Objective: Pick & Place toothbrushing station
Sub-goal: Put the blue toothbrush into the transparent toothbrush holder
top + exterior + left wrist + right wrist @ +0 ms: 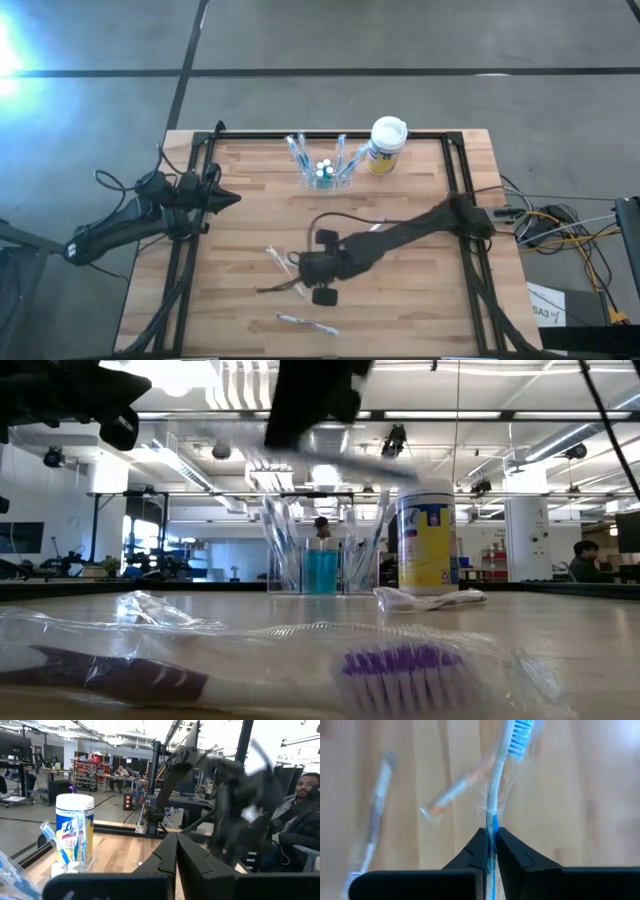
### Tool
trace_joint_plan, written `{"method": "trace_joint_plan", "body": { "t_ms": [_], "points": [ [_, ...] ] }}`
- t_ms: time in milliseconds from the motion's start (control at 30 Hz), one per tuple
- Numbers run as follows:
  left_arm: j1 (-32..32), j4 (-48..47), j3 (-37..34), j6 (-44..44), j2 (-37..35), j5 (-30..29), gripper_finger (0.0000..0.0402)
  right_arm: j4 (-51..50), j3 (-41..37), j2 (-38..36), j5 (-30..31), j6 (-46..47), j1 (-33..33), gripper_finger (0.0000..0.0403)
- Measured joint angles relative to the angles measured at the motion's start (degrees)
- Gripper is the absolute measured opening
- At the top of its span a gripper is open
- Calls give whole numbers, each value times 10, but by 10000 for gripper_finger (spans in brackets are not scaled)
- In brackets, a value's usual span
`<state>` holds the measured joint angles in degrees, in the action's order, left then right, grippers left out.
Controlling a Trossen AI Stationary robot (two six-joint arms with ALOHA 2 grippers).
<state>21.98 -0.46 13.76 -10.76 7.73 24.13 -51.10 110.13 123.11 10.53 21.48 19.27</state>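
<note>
While the left tool (232,198) waits pinched shut over the table's left edge, holding nothing, the right tool (491,841) is clamped on a wrapped toothbrush (496,785) with a white and blue handle and blue bristles, above the middle of the wooden table (420,310). In the right wrist view the two dark fingers (476,851) meet on the handle, and the clear wrapper crinkles around it just past them.

The toothbrushing station (325,170), a small see-through holder, stands near the middle of the table's far edge, with blue-handled brushes leaning out of it and small white-capped items inside. Just beside it, toward the right, stands a white-lidded canister (386,145) with a yellow label.

More wrapped toothbrushes lie loose on the wood: one (277,258) left of the right tool, and another (305,323) near the front edge. In the low view a purple-bristled brush (400,665) in its clear wrapper lies close to the lens. People (300,815) show in the room beyond the table.
</note>
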Motion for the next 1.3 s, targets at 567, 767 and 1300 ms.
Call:
{"method": "trace_joint_plan", "body": {
  "t_ms": [567, 767, 1300],
  "points": [
    [0, -6, 0, 2, 0, 0, 16, 545, -444, -385, 91, -203, 6, 18],
    [0, -6, -5, 6, 10, 6, 5, 816, -618, -422, 58, -245, -36, 18],
    [0, 243, -40, 50, 184, -14, 67, 1066, -678, -311, 3, -298, -140, 18]
  ]
}}
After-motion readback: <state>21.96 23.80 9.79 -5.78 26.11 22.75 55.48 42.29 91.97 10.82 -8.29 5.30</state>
